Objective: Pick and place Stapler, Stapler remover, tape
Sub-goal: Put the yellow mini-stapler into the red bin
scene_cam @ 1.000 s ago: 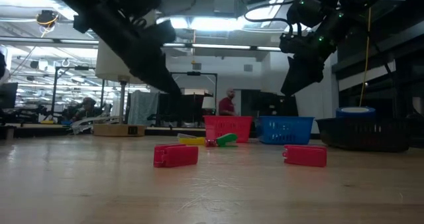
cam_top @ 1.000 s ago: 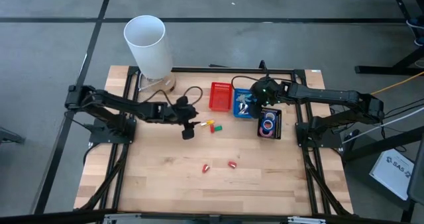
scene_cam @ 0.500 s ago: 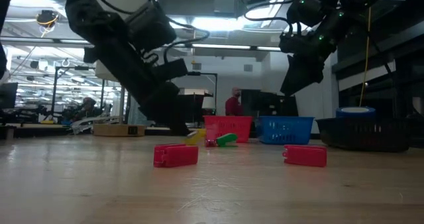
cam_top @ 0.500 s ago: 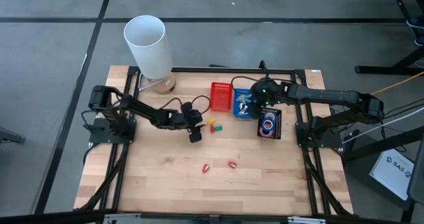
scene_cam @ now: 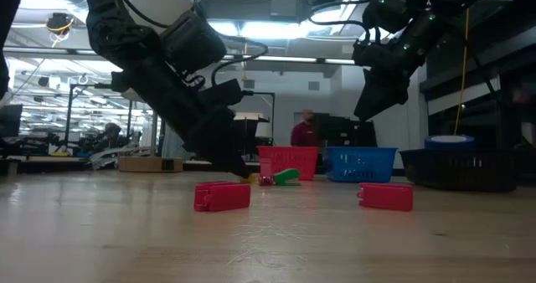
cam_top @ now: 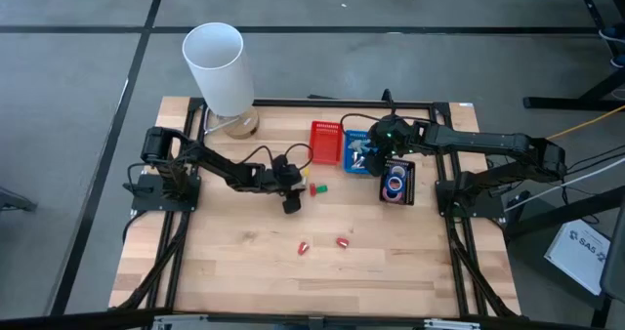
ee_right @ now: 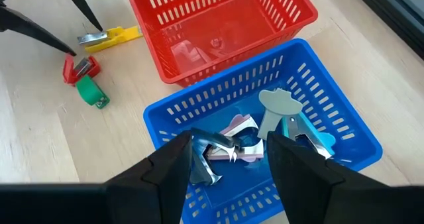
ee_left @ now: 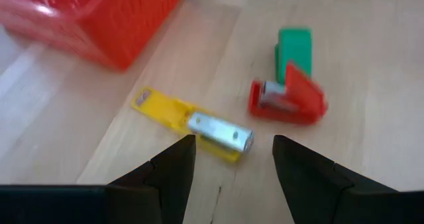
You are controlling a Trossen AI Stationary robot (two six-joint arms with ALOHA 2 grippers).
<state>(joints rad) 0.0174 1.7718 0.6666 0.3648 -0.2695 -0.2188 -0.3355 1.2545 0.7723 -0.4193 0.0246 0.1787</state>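
A pale wooden table (cam_top: 244, 252) in a black metal frame stands on a grey floor, and the level view looks across it into a bright workshop where a person (scene_cam: 303, 131) in a red top stands far behind the baskets.

At the table's far left corner a tall white cylinder (cam_top: 218, 66) stands upright. The left gripper (cam_top: 293, 193) reaches toward the centre, low over the wood, its fingers (ee_left: 173, 168) spread on either side of a small yellow stapler (ee_left: 192, 124) with a silver metal top, which lies flat just short of them. Just right of it lie a small red stapler (ee_left: 288, 101) with a metal insert and a green stapler (ee_left: 293, 48), the two touching. On the near part of the table two more small red staplers (cam_top: 304, 245) (cam_top: 343, 241) lie apart from each other.

At the far centre sits a red basket (cam_top: 325, 142), with a blue basket (cam_top: 357, 154) touching its right side. The blue basket holds several staple removers (ee_right: 278, 114) in grey, pink and blue, piled together. The right gripper (cam_top: 383, 140) hangs above this basket, fingers (ee_right: 169, 168) spread and holding nothing. Right of the blue basket a black tray (cam_top: 397, 183) carries rolls of tape (cam_top: 395, 185), ring-shaped, pink and blue among them.
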